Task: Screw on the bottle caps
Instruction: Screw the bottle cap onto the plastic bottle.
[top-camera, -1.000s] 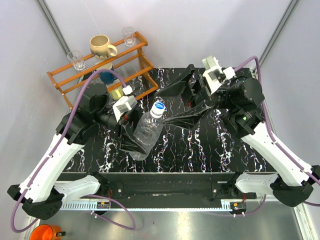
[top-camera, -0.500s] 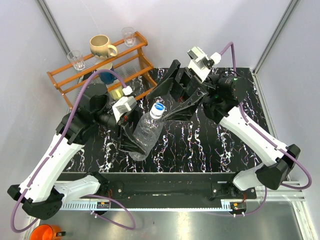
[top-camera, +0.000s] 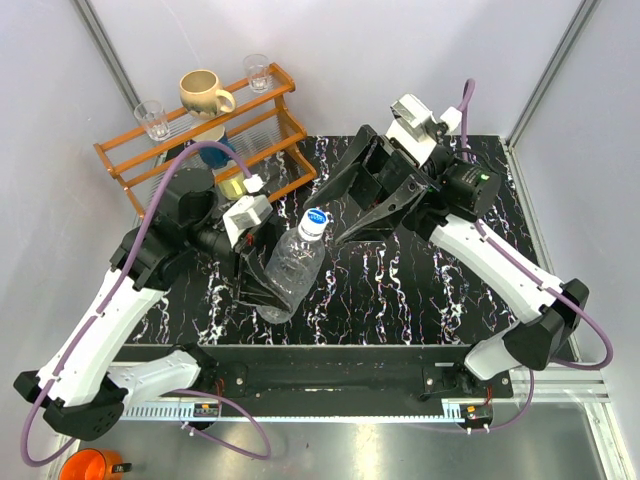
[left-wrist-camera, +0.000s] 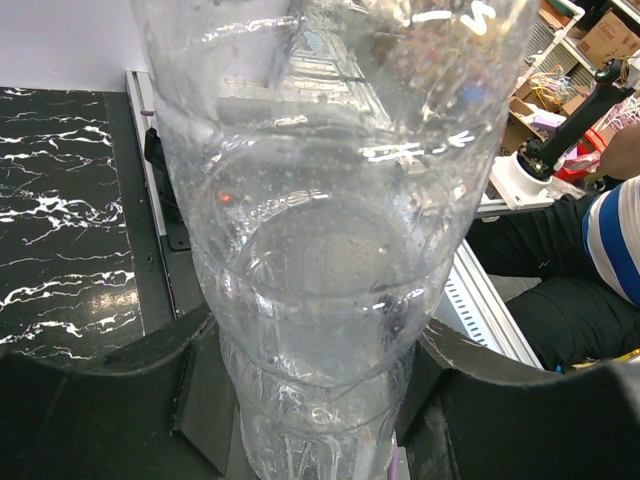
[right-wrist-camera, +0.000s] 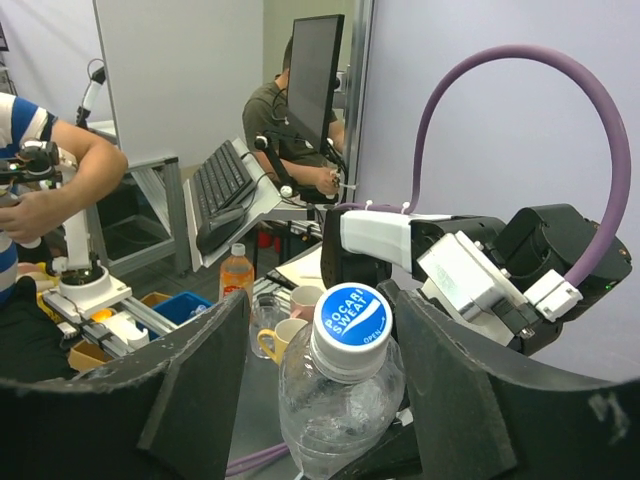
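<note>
Gripping bottle (top-camera: 293, 262) low on body, left gripper (top-camera: 263, 290) held it tilted. Cap (right-wrist-camera: 349, 318) sat on neck; right gripper (right-wrist-camera: 322, 330) jaws stood wide either side, not touching. Risk: off-centre closing might knock cap askew, cross-thread; slick bottle might spin in grip.

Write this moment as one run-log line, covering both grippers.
left gripper: shut on clear ribbed plastic bottle, tilted | right gripper: open, jaws flank round white blue-labelled cap | cap: on bottle neck
</note>
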